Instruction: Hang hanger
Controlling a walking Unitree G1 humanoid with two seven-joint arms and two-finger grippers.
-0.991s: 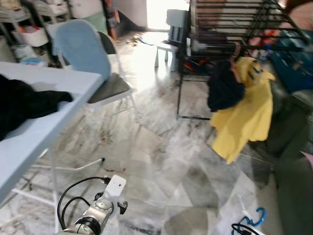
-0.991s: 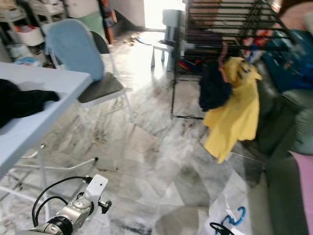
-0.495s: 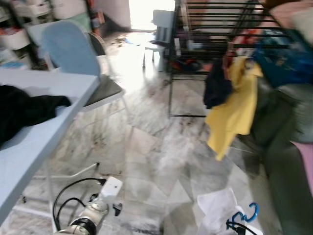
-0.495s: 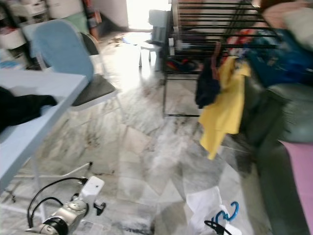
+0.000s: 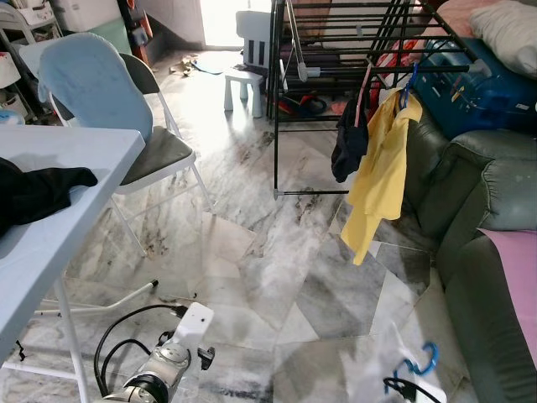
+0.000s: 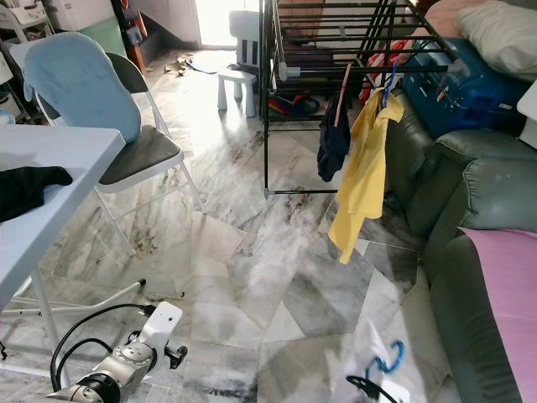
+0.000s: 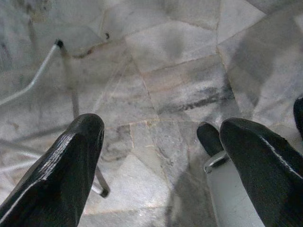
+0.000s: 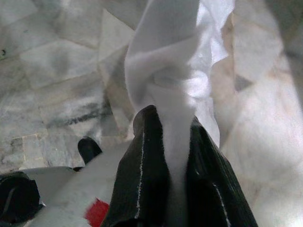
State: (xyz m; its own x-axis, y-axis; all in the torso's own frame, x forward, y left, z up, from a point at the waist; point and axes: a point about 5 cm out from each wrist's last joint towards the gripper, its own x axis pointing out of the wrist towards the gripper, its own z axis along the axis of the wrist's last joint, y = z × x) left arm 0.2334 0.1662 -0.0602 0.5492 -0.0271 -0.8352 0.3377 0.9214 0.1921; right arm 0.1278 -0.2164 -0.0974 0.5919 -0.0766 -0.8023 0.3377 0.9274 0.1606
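Observation:
A blue hanger (image 5: 422, 359) with a white garment (image 8: 165, 61) on it shows at the lower right of the eye views, low over the floor. In the right wrist view my right gripper (image 8: 173, 124) is shut on a twisted fold of that white garment. My left gripper (image 7: 163, 125) is open above the marble floor with nothing between its fingers; its silver arm (image 5: 164, 371) hangs at the lower left. A black drying rack (image 5: 336, 25) stands ahead, with a yellow shirt (image 5: 377, 168) on a blue hanger and a dark garment (image 5: 348, 147) hanging from it.
A pale table (image 5: 50, 227) with a black cloth (image 5: 33, 189) is on the left, and a folding chair (image 5: 109, 101) stands behind it. A green sofa (image 5: 487, 210) lines the right side. A small white stool (image 5: 243, 84) stands beyond the rack. Marble floor lies between me and the rack.
The whole picture has shifted and sharpened as the camera moved; the rack and yellow shirt now sit further left in view. The hanger stays at the lower right.

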